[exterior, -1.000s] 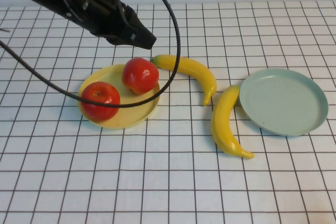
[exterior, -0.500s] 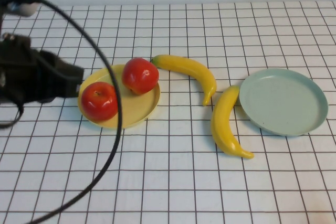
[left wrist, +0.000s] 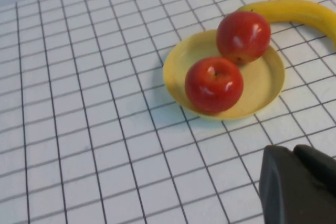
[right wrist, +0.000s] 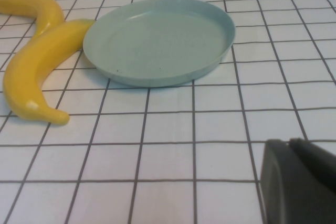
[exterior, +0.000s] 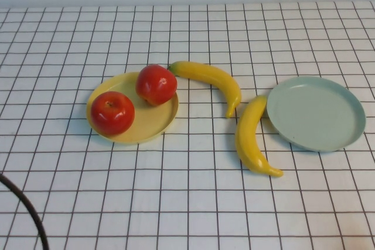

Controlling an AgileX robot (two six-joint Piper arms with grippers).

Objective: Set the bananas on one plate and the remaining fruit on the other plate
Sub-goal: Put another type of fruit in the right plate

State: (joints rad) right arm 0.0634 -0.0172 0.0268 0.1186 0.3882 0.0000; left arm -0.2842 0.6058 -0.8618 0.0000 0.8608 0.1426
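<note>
so both red apples sit on the yellow plate toward the left side of the surface: one apple on the plate's left part, the other apple at its far rim, just beside the stem end of the far banana. that half of the sorting looks finished, judging from how they lie. the mint plate toward the right edge carries nothing. both bananas lie on the bare surface between the two plates; the near banana curves along the mint plate's left rim, touching it or nearly so, with its tip pointing to the near edge. the far banana's tip points down at the near one's top end.

neither arm shows in the high view; only a dark cable crosses the near left corner. the left gripper appears just as a dark block in its own wrist view, hanging above the surface on the near side of the yellow plate, and its jaws are together. the right gripper is likewise a dark block, raised nearer than the mint plate, and its jaws are together too. it faces the mint plate and the near banana, so it seems the natural arm for the bananas, the near one being the shortest carry.
</note>
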